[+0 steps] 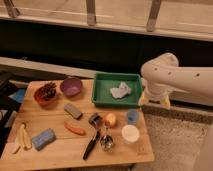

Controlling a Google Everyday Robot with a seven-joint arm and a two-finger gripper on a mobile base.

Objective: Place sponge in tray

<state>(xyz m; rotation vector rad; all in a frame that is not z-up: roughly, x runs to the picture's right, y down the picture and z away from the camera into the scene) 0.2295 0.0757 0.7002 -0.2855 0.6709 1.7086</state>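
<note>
gripper [154,101]: off table [55,156] back-right corner, beside tray [100,90] | fingers [144,98]: wide apart, empty | sponge [43,138]: front-left corner, diagonally opposite, long axis slanted to front edge

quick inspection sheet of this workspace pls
surface: wooden table, crowded
job's things: sponge on table, front left; tray back right, holds a rag
clutter: purple bowl, red bowl, dark block, carrot, blue cup, white cup, utensils
gripper: right of tray, jaws open, empty
cables: nothing seen
surroundings: railing behind, carpet at right
</note>
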